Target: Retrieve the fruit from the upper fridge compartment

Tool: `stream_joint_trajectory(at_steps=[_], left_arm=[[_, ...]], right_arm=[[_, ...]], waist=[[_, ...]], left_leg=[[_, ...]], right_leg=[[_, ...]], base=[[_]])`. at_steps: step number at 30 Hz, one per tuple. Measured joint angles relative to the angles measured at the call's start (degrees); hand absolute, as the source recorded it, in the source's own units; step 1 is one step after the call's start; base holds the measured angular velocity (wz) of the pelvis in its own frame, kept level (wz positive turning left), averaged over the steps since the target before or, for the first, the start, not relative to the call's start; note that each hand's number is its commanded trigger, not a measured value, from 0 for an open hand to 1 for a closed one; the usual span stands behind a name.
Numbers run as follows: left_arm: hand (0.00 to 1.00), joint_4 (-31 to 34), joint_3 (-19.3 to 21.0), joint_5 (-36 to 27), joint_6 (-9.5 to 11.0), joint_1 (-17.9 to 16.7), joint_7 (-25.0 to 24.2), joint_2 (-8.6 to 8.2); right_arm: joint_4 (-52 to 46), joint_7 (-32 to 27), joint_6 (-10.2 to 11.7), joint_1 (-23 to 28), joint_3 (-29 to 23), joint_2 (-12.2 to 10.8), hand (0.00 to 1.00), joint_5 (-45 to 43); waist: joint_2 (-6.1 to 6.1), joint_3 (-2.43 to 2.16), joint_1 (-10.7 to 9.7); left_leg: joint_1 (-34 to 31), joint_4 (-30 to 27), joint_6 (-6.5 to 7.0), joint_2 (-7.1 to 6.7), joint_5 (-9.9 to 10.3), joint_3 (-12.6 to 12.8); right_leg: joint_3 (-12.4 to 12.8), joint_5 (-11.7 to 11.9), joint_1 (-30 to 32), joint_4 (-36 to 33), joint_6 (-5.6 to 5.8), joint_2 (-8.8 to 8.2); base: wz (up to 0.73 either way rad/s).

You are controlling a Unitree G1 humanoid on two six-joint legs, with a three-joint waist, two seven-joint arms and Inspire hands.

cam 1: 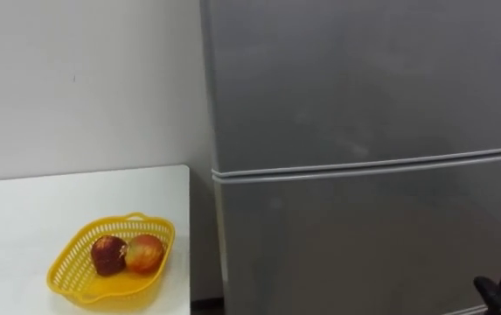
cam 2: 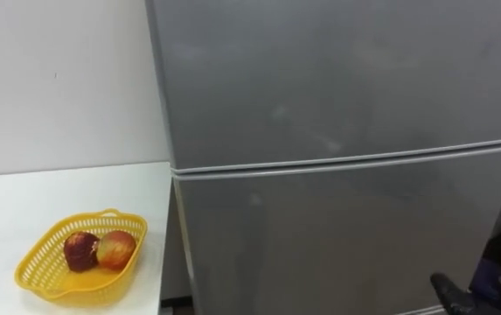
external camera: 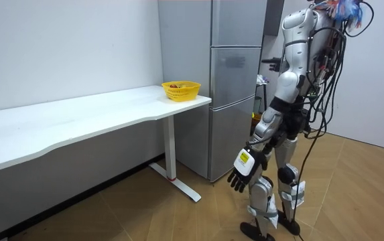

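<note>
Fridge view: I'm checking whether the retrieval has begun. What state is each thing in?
Upper door: shut.
Lower door: shut.
Basket: upright on the table, holding two fruits.
Left hand: hanging low, fingers relaxed, empty.
Right hand: raised near the fridge.

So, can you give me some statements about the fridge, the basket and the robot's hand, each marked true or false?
1. Both doors of the fridge are closed. True.
2. The yellow basket stands on the floor. False: it stands on the white table.
3. The basket holds two fruits. True.
4. The left hand holds a fruit. False: it hangs empty beside the robot's leg.
</note>
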State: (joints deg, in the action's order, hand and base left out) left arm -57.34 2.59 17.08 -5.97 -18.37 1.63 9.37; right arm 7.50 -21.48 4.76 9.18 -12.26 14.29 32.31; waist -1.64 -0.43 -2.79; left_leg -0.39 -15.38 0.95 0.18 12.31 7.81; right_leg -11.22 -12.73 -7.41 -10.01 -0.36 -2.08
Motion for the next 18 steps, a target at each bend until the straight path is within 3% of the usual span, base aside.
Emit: stream_joint_trajectory(at_steps=[2, 5, 6, 10, 18], left_arm=[[0.0, 0.04, -0.15, -0.08, -0.14, -0.06, 0.01, 0.0], [0.0, -0.02, -0.19, -0.51, -0.63, 0.28, -0.15, 0.04], [0.0, -0.02, -0.38, -0.14, -0.63, 0.41, -0.31, 0.01], [0.0, -1.68, -0.3, -0.04, -0.17, 1.07, -0.69, -0.02], [0.0, -2.1, 0.69, 1.18, -0.68, 1.28, -2.58, -0.29]], right_arm=[[5.33, 0.59, -0.64, 0.79, 1.61, -0.76, 0.0, -1.47], [20.87, 4.15, -1.65, 0.93, 5.83, -0.79, 0.0, -4.78], [27.28, 5.83, -2.93, 0.9, 6.93, -1.0, 0.0, -5.98], [48.7, 9.69, -4.6, 1.41, 7.9, -2.17, 0.0, -10.46], [60.11, 14.78, -6.09, 0.07, 9.4, -3.97, 0.0, -19.51]], waist=[[-0.18, 0.03, -0.02], [-0.48, -0.03, 0.12], [-0.46, -0.03, 0.32], [-0.1, 0.14, 0.67], [-0.43, 0.59, 1.83]], left_leg=[[-0.03, -0.23, 0.0, -0.07, 0.0, 0.05], [-0.13, -0.34, 0.03, -0.1, 0.05, -0.02], [0.01, -0.36, 0.07, -0.1, 0.08, -0.02], [0.8, 0.12, 0.16, -0.59, 0.14, -0.7], [1.03, -0.45, 0.5, -1.16, 0.32, -1.29]], right_leg=[[-0.11, 0.0, -0.42, 0.34, 0.0, -0.05], [-0.11, -0.04, -0.73, 0.42, 0.07, -0.12], [-0.02, -0.05, -0.73, 0.36, 0.09, -0.15], [-0.83, -0.38, -1.65, 0.43, 0.54, -0.48], [-0.92, -0.81, -2.1, 0.47, 0.68, -0.82]], base=[[0.04], [0.05], [0.05], [0.08], [0.02]])
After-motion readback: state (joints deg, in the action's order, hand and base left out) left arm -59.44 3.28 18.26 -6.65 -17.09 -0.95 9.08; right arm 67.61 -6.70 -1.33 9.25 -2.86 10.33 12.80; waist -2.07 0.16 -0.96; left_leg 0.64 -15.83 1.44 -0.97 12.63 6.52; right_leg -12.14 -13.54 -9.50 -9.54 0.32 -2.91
